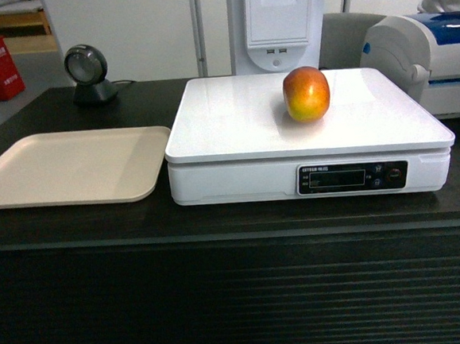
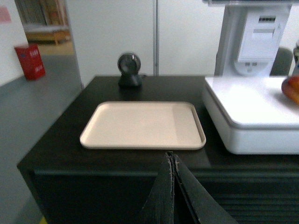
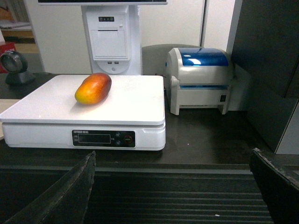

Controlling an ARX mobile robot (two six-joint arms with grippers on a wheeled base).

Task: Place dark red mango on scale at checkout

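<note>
Resting on the scale [image 1: 234,124], dark red mango [image 1: 306,93] lies free; left jaws clenched, right jaws spread wide

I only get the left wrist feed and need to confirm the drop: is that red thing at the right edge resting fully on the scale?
Observer: Yes, the dark red mango lies wholly on the scale, toward its back.
Operator: Is the right hand off it?
Observer: Yes, it is open, low before the checkout, apart from the mango.
Operator: Anything beyond the scale?
Observer: A white printer with a blue lid stands right of it.
</note>
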